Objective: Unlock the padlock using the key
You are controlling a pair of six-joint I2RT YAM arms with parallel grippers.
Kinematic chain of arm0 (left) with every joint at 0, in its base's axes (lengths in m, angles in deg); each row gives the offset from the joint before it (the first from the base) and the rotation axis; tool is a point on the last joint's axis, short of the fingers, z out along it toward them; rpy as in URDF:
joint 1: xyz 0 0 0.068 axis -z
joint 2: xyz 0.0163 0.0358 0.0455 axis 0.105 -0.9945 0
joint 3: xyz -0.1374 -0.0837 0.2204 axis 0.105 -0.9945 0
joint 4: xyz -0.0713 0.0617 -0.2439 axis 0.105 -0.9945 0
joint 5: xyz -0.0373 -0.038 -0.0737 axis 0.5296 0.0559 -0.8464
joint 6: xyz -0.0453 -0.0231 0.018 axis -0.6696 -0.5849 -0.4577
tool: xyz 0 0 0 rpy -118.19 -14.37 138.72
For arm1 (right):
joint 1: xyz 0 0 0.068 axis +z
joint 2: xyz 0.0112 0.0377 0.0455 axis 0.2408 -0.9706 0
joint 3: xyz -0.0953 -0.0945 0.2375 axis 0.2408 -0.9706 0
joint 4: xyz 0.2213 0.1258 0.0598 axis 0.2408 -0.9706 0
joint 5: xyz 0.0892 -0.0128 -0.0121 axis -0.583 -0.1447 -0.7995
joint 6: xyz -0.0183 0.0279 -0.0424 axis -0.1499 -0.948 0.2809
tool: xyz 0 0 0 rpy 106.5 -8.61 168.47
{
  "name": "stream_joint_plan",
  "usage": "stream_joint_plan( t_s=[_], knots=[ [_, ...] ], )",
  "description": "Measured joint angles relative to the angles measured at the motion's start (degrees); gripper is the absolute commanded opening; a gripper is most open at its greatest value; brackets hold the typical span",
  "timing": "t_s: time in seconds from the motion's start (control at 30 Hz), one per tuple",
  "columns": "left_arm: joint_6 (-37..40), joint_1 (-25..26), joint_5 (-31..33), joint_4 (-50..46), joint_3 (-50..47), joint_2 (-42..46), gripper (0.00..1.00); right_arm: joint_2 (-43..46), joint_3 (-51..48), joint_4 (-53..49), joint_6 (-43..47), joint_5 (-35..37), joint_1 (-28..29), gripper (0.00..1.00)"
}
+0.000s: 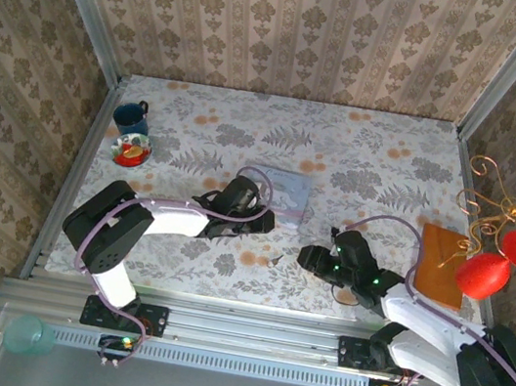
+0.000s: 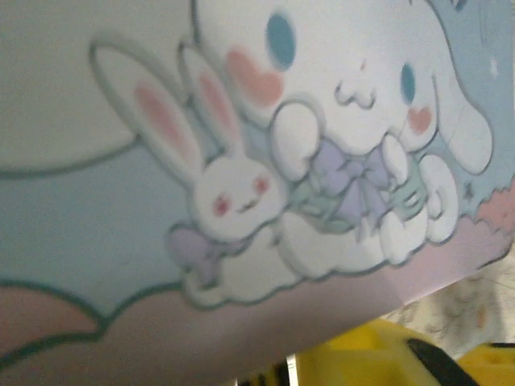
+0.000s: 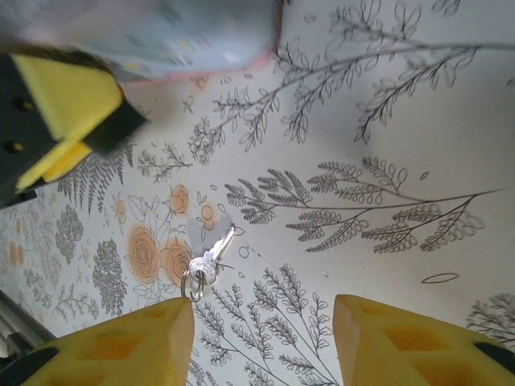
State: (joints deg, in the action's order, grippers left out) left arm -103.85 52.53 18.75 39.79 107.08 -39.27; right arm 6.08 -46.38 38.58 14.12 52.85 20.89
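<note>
Silver key on a small split ring lies flat on the floral-printed tabletop, and nothing is touching it. In the right wrist view it sits just ahead of the right gripper. That gripper's yellow fingers are spread wide with bare cloth between them, and the key ring is close to the tip of the one on the left of that view. From above, the key is a pale speck between the right gripper and the pale blue-grey rectangular tin with a cartoon rabbit picture.

The left gripper reaches across the tin's near edge. In its own wrist view the tin's lid is very close and blurred, with one yellow finger at the bottom. Its jaws stand a little open, but I cannot tell whether they pinch anything. The right wrist view catches the same gripper beside the tin's corner.

A small dark block sits at the tin's near edge. It is the left fingers' black tips.

A dark blue mug and a small bowl of red pieces stand at the far left. A brown rectangular board lies at the right edge, below red ornaments on a gold wire stand.
</note>
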Motion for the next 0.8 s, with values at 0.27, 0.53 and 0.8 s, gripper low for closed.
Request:
stream_joint_plan(
  t_s=[0.27,0.53,0.8],
  knots=[
    [9.70,3.63,6.45,-14.58,4.57,5.25,0.58,3.76,0.00,-3.52,0.83,2.78,-0.02,0.54],
    [20.70,12.61,8.98,-27.10,15.63,4.42,0.57,6.56,-0.02,-6.49,1.90,4.52,-0.42,0.54],
    [26.93,14.97,8.92,-40.06,23.34,-4.20,0.48,13.55,-0.17,-10.58,1.88,6.19,-1.73,0.55]
  ],
)
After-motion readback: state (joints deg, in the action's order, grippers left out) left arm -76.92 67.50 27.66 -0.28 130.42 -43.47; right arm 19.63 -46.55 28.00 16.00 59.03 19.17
